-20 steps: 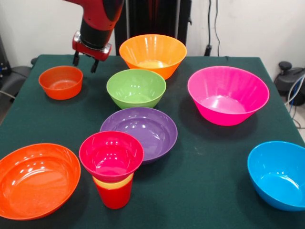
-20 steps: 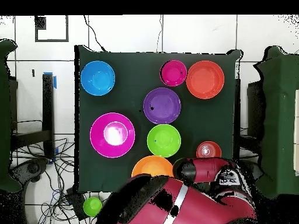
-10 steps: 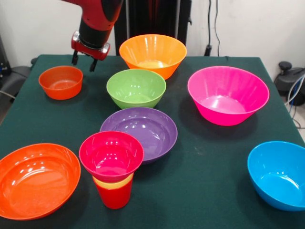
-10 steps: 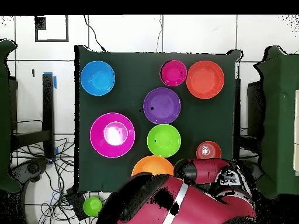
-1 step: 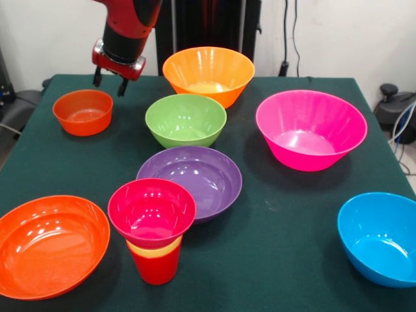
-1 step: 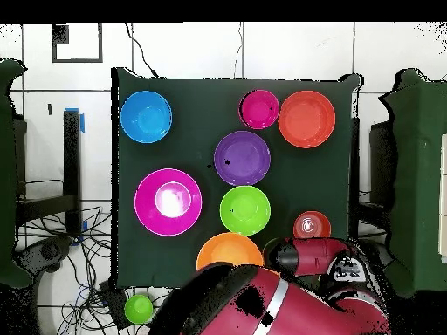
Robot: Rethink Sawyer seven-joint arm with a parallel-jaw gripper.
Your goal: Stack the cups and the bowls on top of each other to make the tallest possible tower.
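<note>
1. We found the gripper (image 5: 108, 80) empty, its 2 fingers spread apart, hanging above the table (image 5: 286, 227) just behind the small orange bowl (image 5: 82, 112).
2. We noted the tower (image 5: 153, 229) at the front: a red cup, a yellow cup and a crimson bowl nested.
3. We counted 7 loose bowls standing around it, the purple bowl (image 5: 195, 177) just behind.

In the front view the blue bowl (image 5: 380, 237) at 4 o'clock is cut by the right edge, and the orange-red bowl (image 5: 49, 244) at 8 o'clock by the left edge. The crimson-pink bowl (image 5: 151, 212) hides most of the yellow cup (image 5: 155, 247) and the red cup's (image 5: 156, 265) mouth. In the overhead view the arm (image 6: 288, 305) covers part of the light orange bowl (image 6: 223, 250) at 6 o'clock.
</note>
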